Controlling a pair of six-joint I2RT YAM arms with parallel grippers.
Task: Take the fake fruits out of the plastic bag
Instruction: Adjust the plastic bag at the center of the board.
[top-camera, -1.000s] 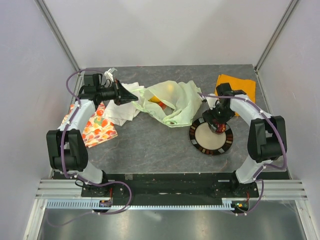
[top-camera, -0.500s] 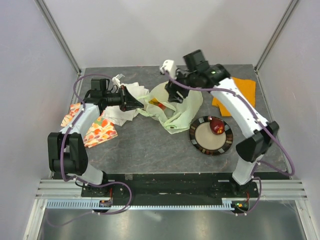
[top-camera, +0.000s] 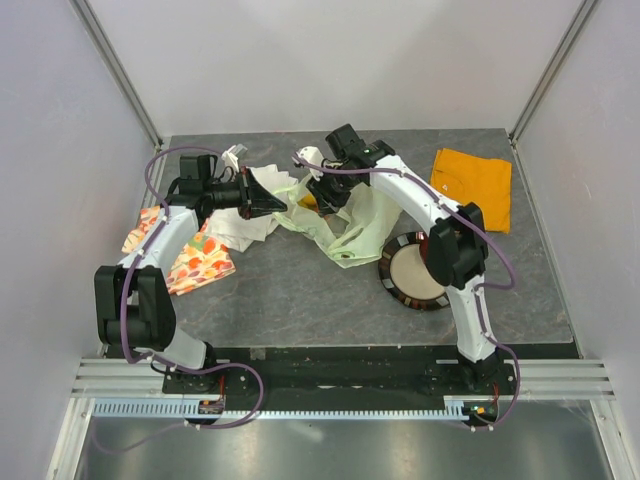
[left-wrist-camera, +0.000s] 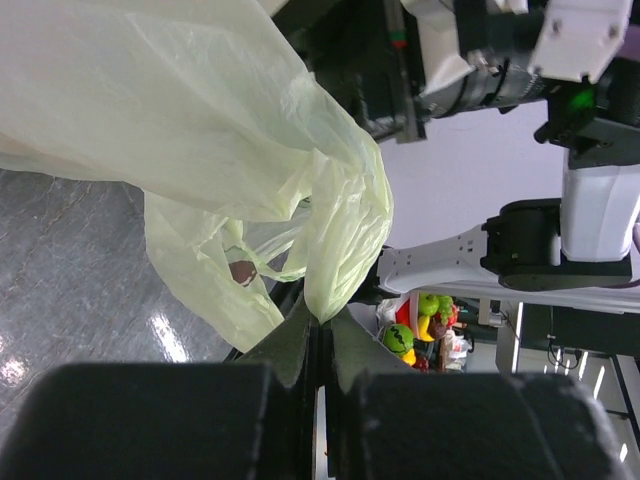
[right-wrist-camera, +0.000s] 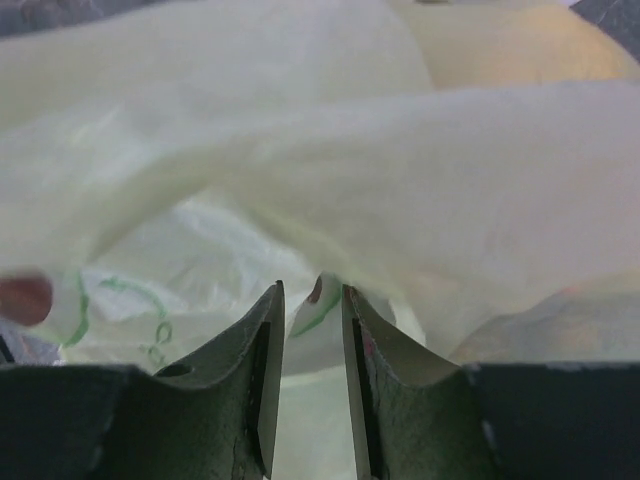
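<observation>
Over the plastic bag (top-camera: 362, 215) mouth, my R gripper (top-camera: 325, 190), just back from the plate (top-camera: 398, 292), had narrowed its fingers to a slit, maybe on film, while L gripper (top-camera: 264, 197) kept the rim pinched; fake fruits (top-camera: 309, 204) remained inside, so next pick was starting.

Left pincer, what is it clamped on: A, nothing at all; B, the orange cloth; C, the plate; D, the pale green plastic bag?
D: the left wrist view shows the left pincer shut on a fold of the plastic bag.
</observation>
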